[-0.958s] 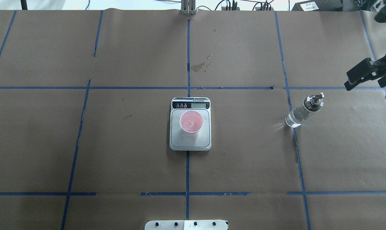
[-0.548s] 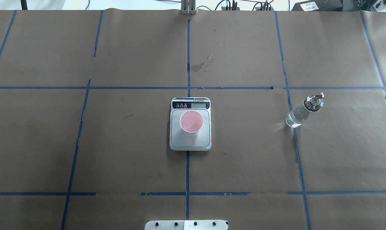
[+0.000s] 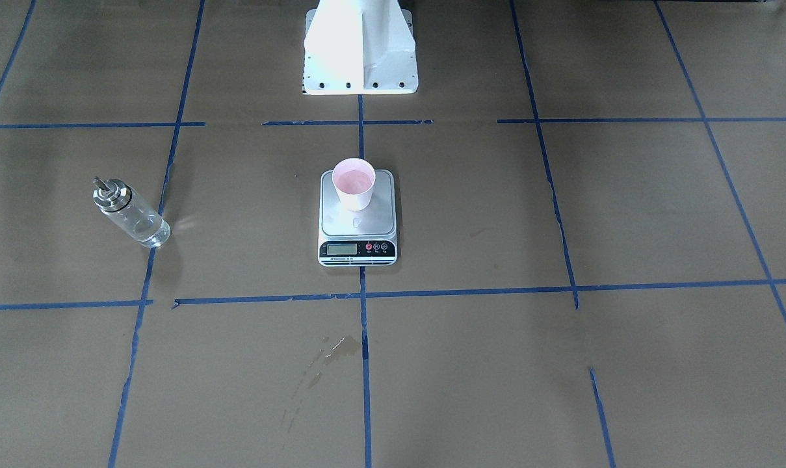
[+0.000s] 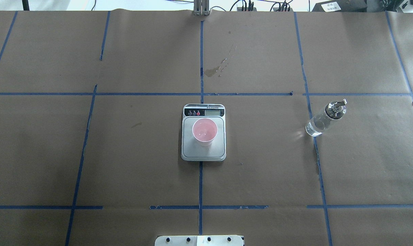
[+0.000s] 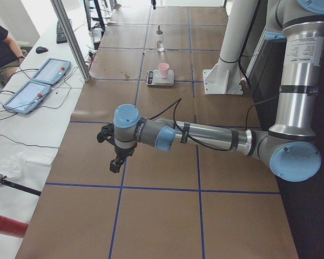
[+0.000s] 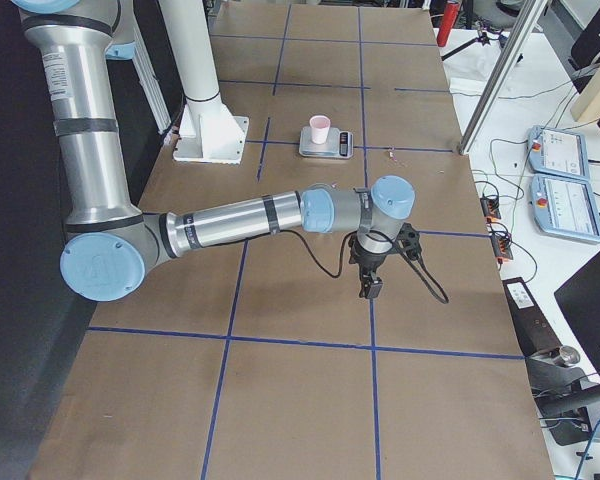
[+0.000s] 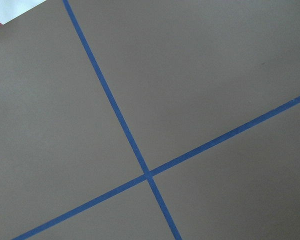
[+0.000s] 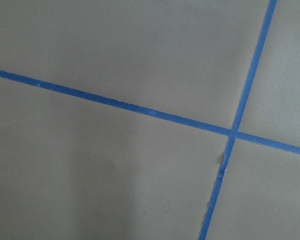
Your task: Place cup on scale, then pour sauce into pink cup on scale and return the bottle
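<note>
The small pale pink tapered cup (image 4: 205, 131) stands upright on the brushed silver platform of the flat white-rimmed kitchen scale (image 4: 189, 147), at the middle of the brown paper-covered table (image 4: 124, 153) gridded with blue tape. The small clear glass bottle (image 4: 324, 119) with a silver collar and spout stands free on a tape line, well apart on the robot's right, with clear colourless sauce (image 4: 314, 127) low inside. The left gripper (image 5: 115, 163) and the right gripper (image 6: 369, 289) hang over the table's opposite ends, far from both; whether their fingers are spread or pressed together cannot be told.
</note>
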Tool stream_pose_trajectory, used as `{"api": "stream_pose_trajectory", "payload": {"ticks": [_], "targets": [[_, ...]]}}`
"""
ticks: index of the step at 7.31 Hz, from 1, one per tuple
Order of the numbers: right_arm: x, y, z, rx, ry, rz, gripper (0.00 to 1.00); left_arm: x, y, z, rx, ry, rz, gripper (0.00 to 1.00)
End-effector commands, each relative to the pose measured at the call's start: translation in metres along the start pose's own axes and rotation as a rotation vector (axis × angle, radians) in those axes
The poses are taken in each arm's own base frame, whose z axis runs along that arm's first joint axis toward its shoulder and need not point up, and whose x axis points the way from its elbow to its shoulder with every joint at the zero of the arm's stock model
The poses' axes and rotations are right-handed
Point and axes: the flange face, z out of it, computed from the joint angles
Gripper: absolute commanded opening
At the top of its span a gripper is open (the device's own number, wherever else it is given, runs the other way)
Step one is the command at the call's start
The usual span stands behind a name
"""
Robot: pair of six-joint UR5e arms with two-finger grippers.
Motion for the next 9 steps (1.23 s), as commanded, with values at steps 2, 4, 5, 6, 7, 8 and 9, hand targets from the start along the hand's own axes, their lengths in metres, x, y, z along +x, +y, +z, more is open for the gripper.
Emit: {"api": "stream_pose_trajectory", "payload": {"ticks": [2, 4, 5, 6, 7, 8, 9], "targets": [[0.026, 0.028, 0.026, -0.025, -0.003, 0.054, 1.00, -0.010, 0.053, 0.025, -0.070, 0.017, -0.059, 1.00], [0.048, 0.046, 0.016, -0.005, -0.014, 0.107, 1.00, -0.013, 0.071, 0.033, -0.095, 0.023, -0.077, 1.00], [0.060, 0.055, 0.010, 0.013, -0.047, 0.140, 1.00, -0.016, 0.073, 0.033, -0.096, 0.023, -0.084, 1.00], [0.068, 0.062, 0.009, 0.014, -0.048, 0.159, 1.00, -0.022, 0.076, 0.032, -0.094, 0.019, -0.101, 1.00], [0.076, 0.070, 0.011, 0.013, -0.052, 0.181, 1.00, -0.027, 0.079, 0.032, -0.096, 0.018, -0.112, 1.00], [0.080, 0.075, 0.009, 0.016, -0.052, 0.190, 1.00, -0.027, 0.079, 0.032, -0.094, 0.018, -0.109, 1.00], [0.084, 0.077, 0.008, 0.019, -0.050, 0.198, 1.00, -0.027, 0.079, 0.032, -0.094, 0.018, -0.111, 1.00]]}}
